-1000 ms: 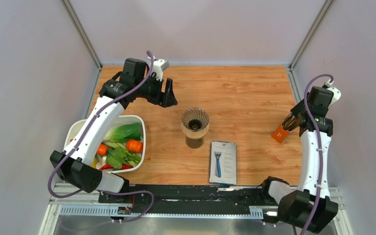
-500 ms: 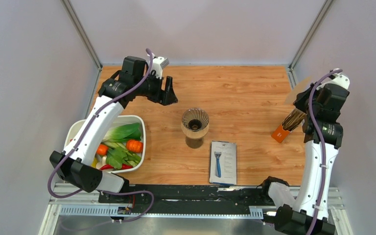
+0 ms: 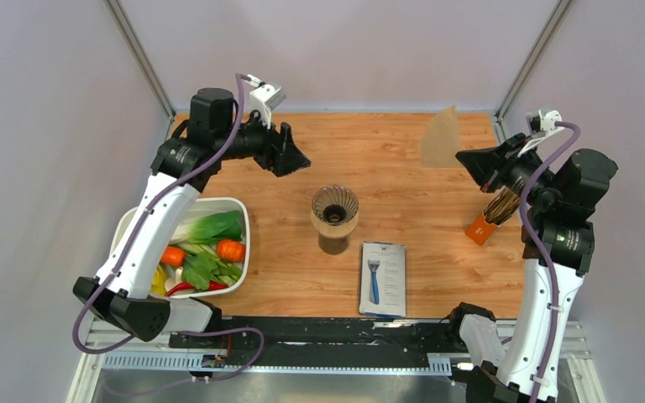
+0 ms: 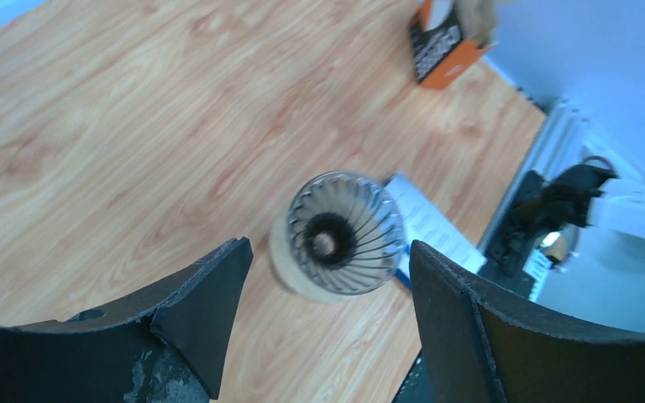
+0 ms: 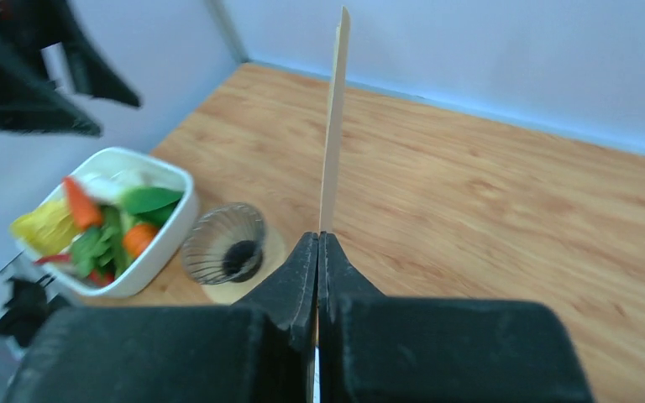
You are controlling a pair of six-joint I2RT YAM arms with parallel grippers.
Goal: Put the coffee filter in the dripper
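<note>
The dripper (image 3: 334, 210), a translucent ribbed cone on a brown base, stands mid-table; it also shows in the left wrist view (image 4: 344, 231) and the right wrist view (image 5: 225, 243). My right gripper (image 3: 464, 157) is shut on the coffee filter (image 3: 439, 139), a flat light-tan paper held in the air over the table's back right; in the right wrist view (image 5: 317, 239) the filter (image 5: 333, 134) is edge-on, rising from the closed fingers. My left gripper (image 3: 296, 158) is open and empty, raised behind and left of the dripper, which lies between its fingers (image 4: 210, 311) in the left wrist view.
A white bowl (image 3: 239, 210) of vegetables sits at the left. A booklet with a blue fork on its cover lies in front of the dripper. An orange holder (image 3: 480, 228) with more filters stands at the right edge, under the right arm.
My right gripper has lifted the filter out of the orange holder and swung it up and left over the table. My left arm has risen and tilted a little.
</note>
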